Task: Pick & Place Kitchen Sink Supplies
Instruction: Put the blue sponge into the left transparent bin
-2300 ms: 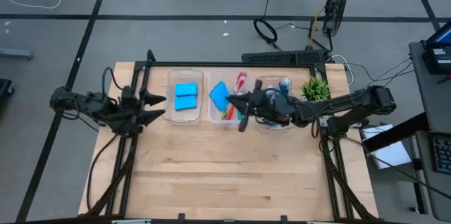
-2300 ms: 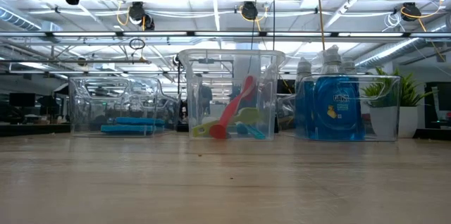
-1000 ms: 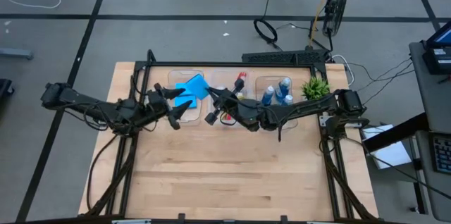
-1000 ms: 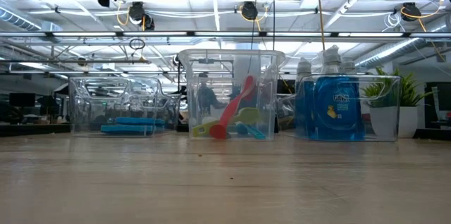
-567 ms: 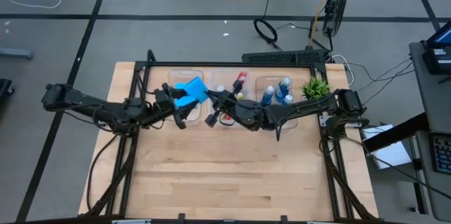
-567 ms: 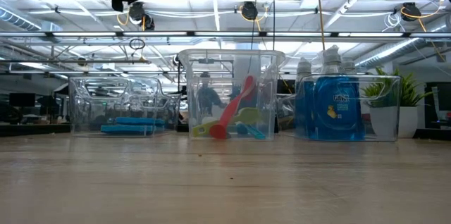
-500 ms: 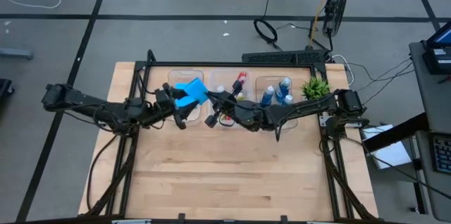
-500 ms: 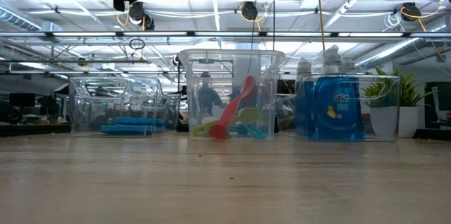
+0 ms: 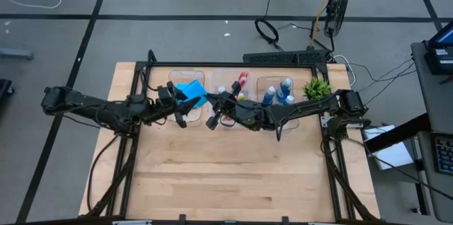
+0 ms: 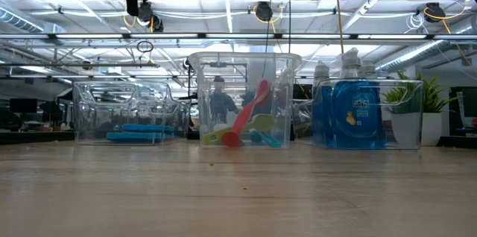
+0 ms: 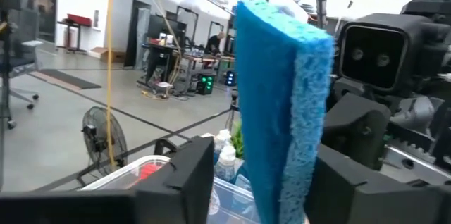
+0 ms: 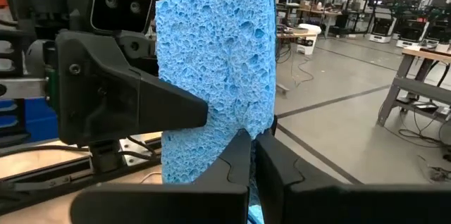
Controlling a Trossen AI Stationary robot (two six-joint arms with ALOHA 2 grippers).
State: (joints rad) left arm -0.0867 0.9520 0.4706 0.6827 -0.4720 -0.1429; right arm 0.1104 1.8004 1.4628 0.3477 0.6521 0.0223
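Observation:
A flat blue sponge [image 9: 190, 92] is held in the air above the left clear bin [image 9: 172, 82]. My right gripper [image 9: 209, 102] is shut on it and reaches in from the table's right. My left gripper [image 9: 180, 106] is open, and its two fingers stand on either side of the sponge's other end [image 11: 275, 97]. More sponges [image 10: 138, 131] lie flat in the left bin. Brushes [image 10: 246, 121] lean in the middle bin. Blue bottles [image 10: 350, 110] stand in the right bin. My right gripper pinches the sponge's two flat faces between its two fingers at the end nearest it [image 12: 246, 136]. The fingers come about level from the table's right. The sponge stands on edge beyond the fingers, lifted clear above the bins. My left gripper's fingers [image 11: 194, 175] flank the sponge; I cannot tell whether they touch it.
Three clear bins stand in a row at the table's far edge: left, middle [image 9: 230, 92] and right [image 9: 277, 92]. A small green potted plant [image 9: 316, 87] stands right of them. The bare wooden tabletop [image 9: 233, 175] lies on the near side.
My left gripper has gone toward the table's right, up to the sponge, and its open fingers now stand on either side of it. My right gripper has carried the sponge left from above the middle bin to above the left bin.

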